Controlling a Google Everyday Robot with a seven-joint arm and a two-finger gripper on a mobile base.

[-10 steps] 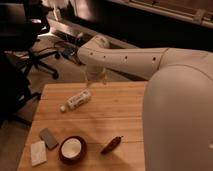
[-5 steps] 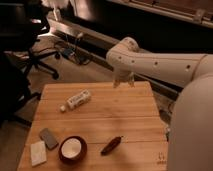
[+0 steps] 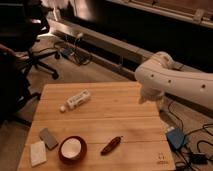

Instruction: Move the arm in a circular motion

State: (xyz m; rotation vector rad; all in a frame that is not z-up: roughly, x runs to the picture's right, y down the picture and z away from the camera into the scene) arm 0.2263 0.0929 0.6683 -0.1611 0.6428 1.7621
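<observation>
The big wooden table (image 3: 105, 120) filled the lower part. The white arm (image 3: 175, 80) reached in from the right, above the table's right edge near the far right corner. A round bowl (image 3: 73, 149) sat by the front edge, left of the middle. A white bottle (image 3: 77, 100) lay on its side toward the far left corner. The gripper (image 3: 146, 96) hung over the right edge, part open. A small dark red thing (image 3: 111, 145) lay right of the bowl.
</observation>
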